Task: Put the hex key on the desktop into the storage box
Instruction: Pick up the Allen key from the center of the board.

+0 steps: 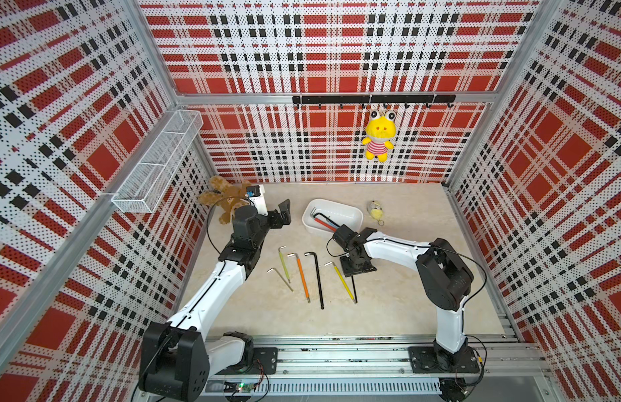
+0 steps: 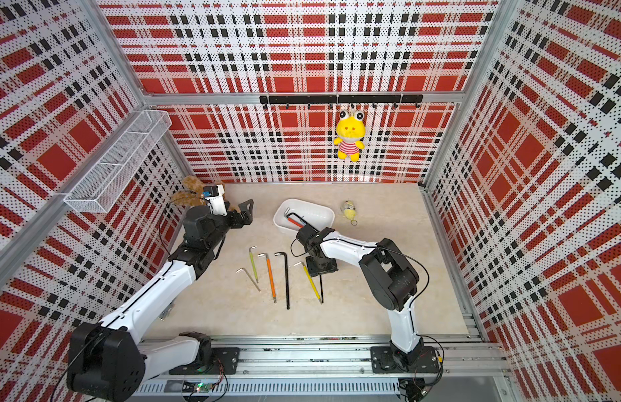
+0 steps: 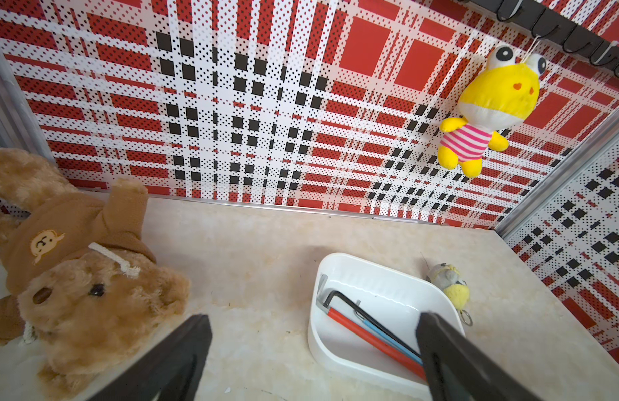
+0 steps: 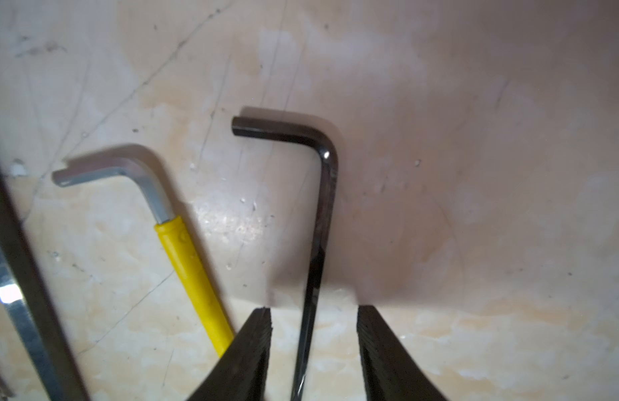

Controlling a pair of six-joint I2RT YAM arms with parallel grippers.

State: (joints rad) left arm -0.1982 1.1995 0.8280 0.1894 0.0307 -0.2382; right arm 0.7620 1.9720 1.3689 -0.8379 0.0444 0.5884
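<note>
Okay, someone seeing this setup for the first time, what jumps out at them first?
The red plaid walls dominate, with a yellow frog plush hanging from the hook rail on the back wall. On the desktop, a row of coloured hex keys lies in the middle, and the right gripper stands open astride a thin black hex key.

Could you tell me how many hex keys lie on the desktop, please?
6, in one row: silver, green, orange, long black, yellow, and a thin black one partly hidden under the right gripper.

Left gripper (image 3: 313,317), right gripper (image 4: 315,309): jaws parted.
</note>
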